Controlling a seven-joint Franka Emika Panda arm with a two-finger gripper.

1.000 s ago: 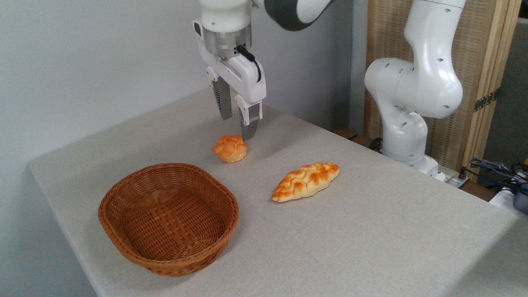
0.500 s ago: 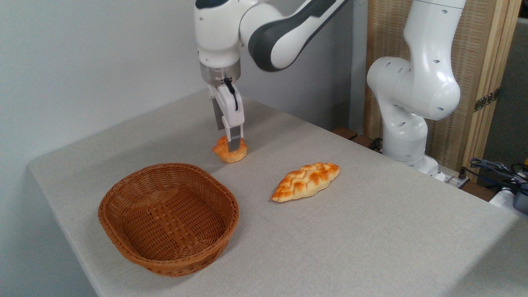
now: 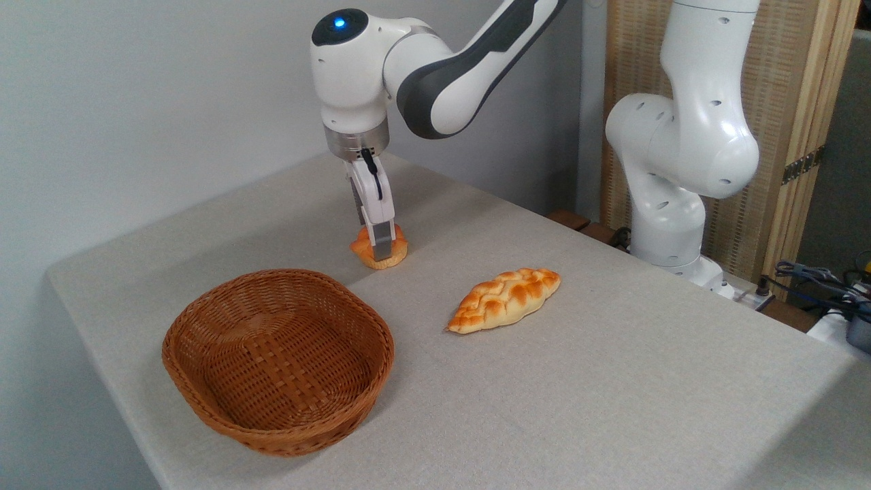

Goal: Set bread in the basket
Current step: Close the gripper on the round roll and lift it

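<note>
The gripper (image 3: 378, 246) is down on the bread (image 3: 379, 248), a small round bun with a lumpy golden-orange top and a paler base, sitting on the desk (image 3: 612, 381) toward the far edge. One grey finger (image 3: 383, 246) stands in front of the bun and covers its middle; the other finger is behind it and hard to make out, so whether the jaws are pressing on the bun or merely around it cannot be told from here. The white arm (image 3: 435, 82) curves up out of the top of the view, a blue light glowing on its wrist joint.

The basket (image 3: 204, 381), oval, shallow, brown woven wicker with a flat plaited bottom, sits near the left front edge of the desk, well apart from the bun. Between them and to the right lies a braided loaf (image 3: 505, 300), long with pointed ends, glossy and browned on its ridges. The desk wears a pale grey cloth with a fine weave. Its right corner is cut off, and dark cables (image 3: 816, 279) lie beyond it.
</note>
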